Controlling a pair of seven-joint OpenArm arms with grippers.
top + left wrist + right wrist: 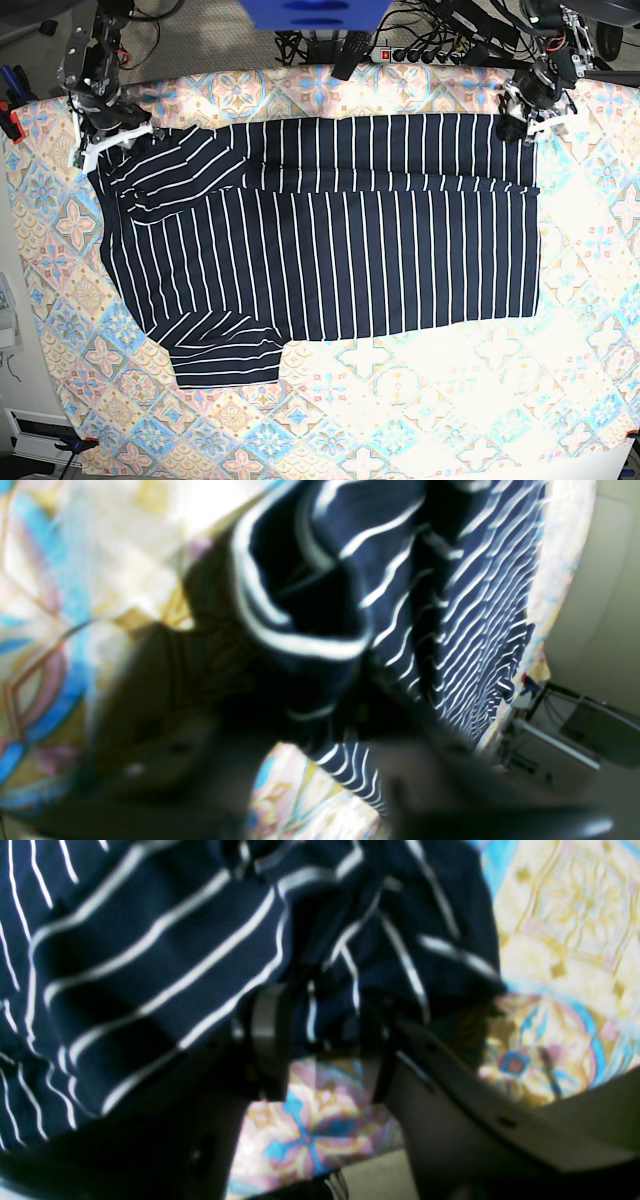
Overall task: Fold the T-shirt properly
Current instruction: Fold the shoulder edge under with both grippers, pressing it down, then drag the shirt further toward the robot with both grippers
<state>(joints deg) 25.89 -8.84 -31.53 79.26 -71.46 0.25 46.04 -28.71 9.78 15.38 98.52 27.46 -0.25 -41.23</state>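
While both arms sit at the far edge of the shirt, the T-shirt [330,250] lies spread on the patterned cloth [420,400], its long axis running across the base view. A band of the shirt along its far edge is folded over onto the body. One sleeve juts out at the near corner on the base view's left; the other lies doubled over on the shirt at the far corner on that same side.

Left gripper [527,112]: at the shirt's far corner on the base view's right. Left wrist view is badly blurred; a bunched fold of striped fabric with a pale hem rises right in front of the fingers [165,720]. Jaws pressed together, apparently pinching that fold of the shirt, though the contact point itself is lost in blur.

Right gripper [325,1040]: at the shirt's far corner on the base view's left, by the doubled-over sleeve. Right wrist view shows two dark fingers [270,1040] standing apart with a bunch of striped fabric between them at the tips and patterned cloth visible through the gap below. Cannot tell whether the pads actually clamp the fabric.
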